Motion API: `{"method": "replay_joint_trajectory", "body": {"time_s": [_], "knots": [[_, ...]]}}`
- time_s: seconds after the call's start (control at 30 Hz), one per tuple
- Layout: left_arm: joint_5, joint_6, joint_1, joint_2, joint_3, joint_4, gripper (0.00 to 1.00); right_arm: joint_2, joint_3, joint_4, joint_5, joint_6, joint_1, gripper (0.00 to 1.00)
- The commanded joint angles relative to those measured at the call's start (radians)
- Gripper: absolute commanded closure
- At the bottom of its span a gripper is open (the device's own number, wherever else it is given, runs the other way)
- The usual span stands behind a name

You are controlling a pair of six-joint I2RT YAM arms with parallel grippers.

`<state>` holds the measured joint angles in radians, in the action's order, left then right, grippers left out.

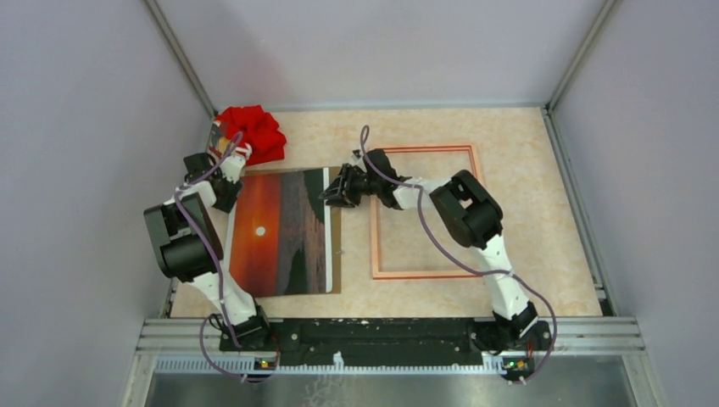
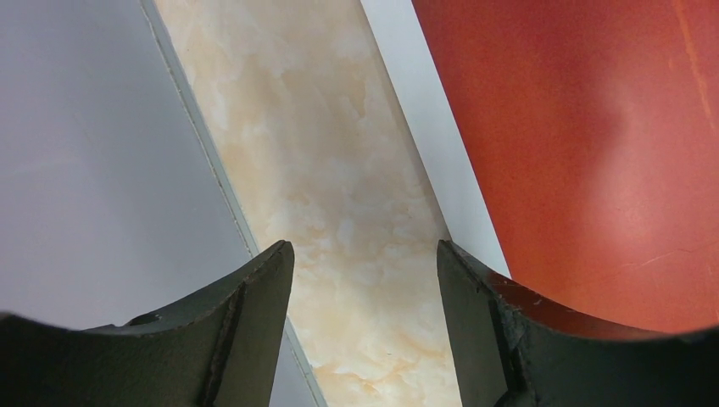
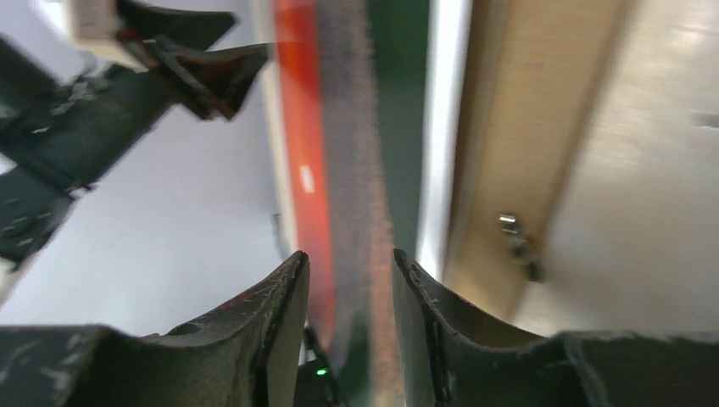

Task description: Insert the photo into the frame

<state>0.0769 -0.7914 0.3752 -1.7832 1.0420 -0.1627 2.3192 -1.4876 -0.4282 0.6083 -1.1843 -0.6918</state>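
The frame [image 1: 424, 274] is lying flat around bare table [image 1: 526, 212]. Your right gripper [image 3: 349, 254] is straddling the photo [image 1: 280, 229] at its right edge, jaws apart. Your left gripper [image 2: 365, 248] is gaping over its left edge.

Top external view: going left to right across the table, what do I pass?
From the left: left arm → photo → brown backing panel → frame. The red cloth lies farther back, within the photo's span, so I left it out.

The sunset photo [image 1: 280, 231] lies face up, just left of the thin pale frame [image 1: 424, 273].
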Motion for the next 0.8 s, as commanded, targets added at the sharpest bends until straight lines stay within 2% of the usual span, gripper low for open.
{"method": "replay_joint_trajectory", "body": {"time_s": [0.0, 0.1, 0.33, 0.57, 0.77], "knots": [[0.121, 0.017, -0.017, -0.071, -0.037, -0.183, 0.29, -0.096, -0.053, 0.261, -0.113, 0.194, 0.017, 0.57], [0.170, 0.026, -0.030, -0.068, -0.017, -0.218, 0.30, -0.151, -0.022, 0.382, -0.212, 0.276, 0.020, 0.55], [0.206, 0.056, -0.094, -0.070, -0.016, -0.231, 0.30, -0.306, 0.144, 0.373, -0.287, 0.315, 0.038, 0.51], [0.288, 0.102, -0.125, -0.063, 0.040, -0.314, 0.30, -0.314, 0.121, 0.513, -0.362, 0.369, 0.039, 0.50], [0.269, 0.068, -0.080, -0.015, 0.125, -0.389, 0.29, -0.339, 0.148, 0.606, -0.452, 0.373, 0.037, 0.50]]}}
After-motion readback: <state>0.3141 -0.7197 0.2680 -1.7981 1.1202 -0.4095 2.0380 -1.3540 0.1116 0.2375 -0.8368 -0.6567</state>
